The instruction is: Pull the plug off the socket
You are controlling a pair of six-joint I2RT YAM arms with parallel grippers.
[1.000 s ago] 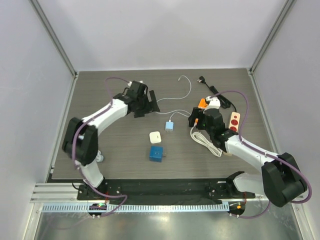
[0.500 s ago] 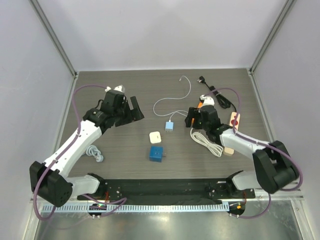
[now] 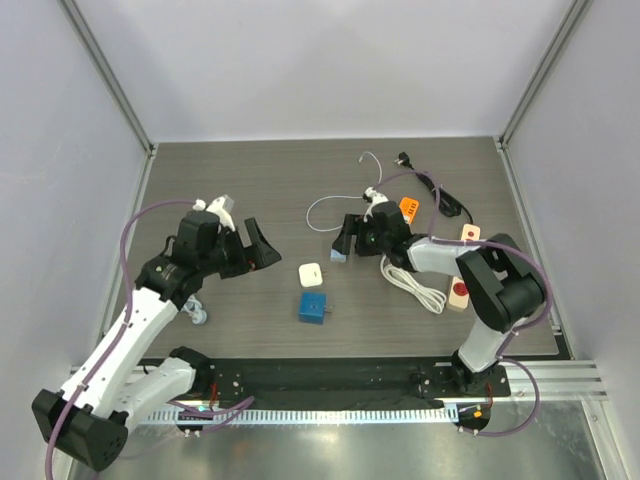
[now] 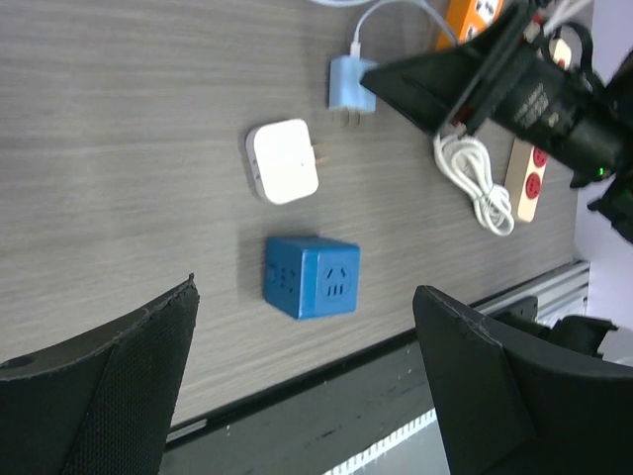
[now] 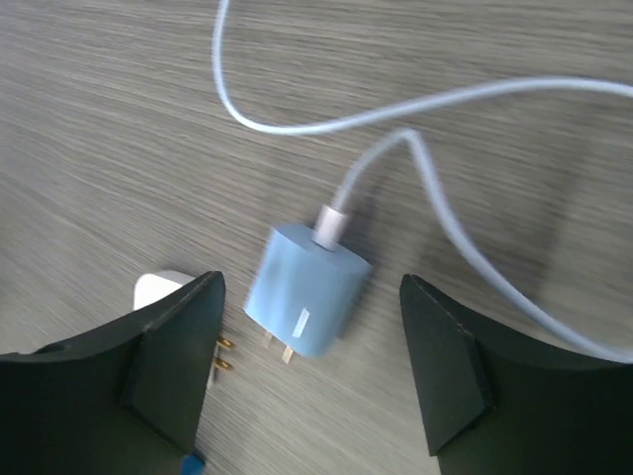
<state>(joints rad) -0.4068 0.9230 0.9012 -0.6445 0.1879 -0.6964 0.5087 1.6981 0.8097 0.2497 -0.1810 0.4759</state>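
While its jaws stand wide apart and hold nothing, the right gripper [image 5: 311, 287] hangs over a light-blue charger plug [image 5: 303, 297]. In the wrist view the plug lies flat on the table [image 3: 250, 180], framed between the two fingers and touched by neither. Its two prongs are bare and sit in no socket. A white cable [image 5: 475, 96] leaves its other end and loops away across the wood-grain top. Just beside the prongs lies a white adapter [image 3: 311, 273], its own pins also free. Nearer the arm bases, and apart from the adapter, is a blue cube socket [image 3: 312, 307]. The left gripper [image 4: 307, 290], likewise spread wide and empty, hovers to the left of both, well apart from them in the overhead view. Near the right arm sit an orange power strip [image 3: 410, 207], a coiled white cord [image 3: 415, 282], a beige strip [image 3: 468, 233] with red outlets and a black lead [image 3: 450, 203].
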